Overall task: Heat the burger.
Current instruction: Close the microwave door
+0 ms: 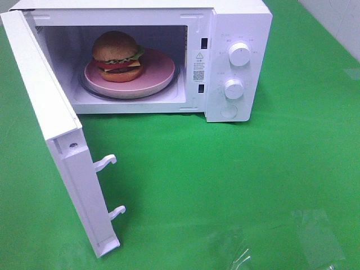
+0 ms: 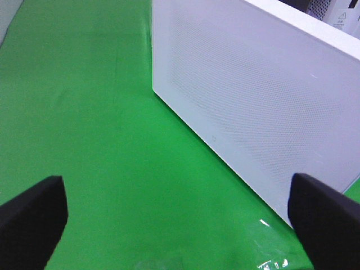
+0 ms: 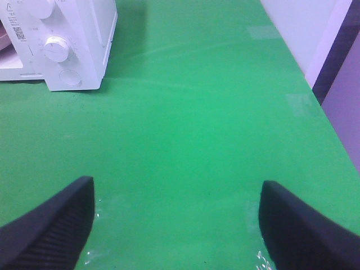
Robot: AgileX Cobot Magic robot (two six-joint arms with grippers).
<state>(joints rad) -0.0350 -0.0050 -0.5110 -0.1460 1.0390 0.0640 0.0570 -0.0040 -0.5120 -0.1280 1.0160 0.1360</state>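
Inside the open microwave (image 1: 236, 25), the burger (image 1: 117, 56) sits on a pink plate (image 1: 163, 70): glossy brown bun, lettuce, tomato, patty. My left gripper (image 2: 177, 216) hangs spread wide beside the door's (image 2: 253, 101) outer face. My right gripper (image 3: 177, 222) gapes wide above the green tabletop (image 3: 197, 112).

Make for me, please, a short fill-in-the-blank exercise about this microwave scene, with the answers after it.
1. The burger lies on a pink ____ inside the microwave.
2. The microwave's ____ stands wide open.
3. The left gripper and the right gripper are both ____, holding nothing.
4. The table cover is ____ in colour.
Answers: plate; door; open; green.
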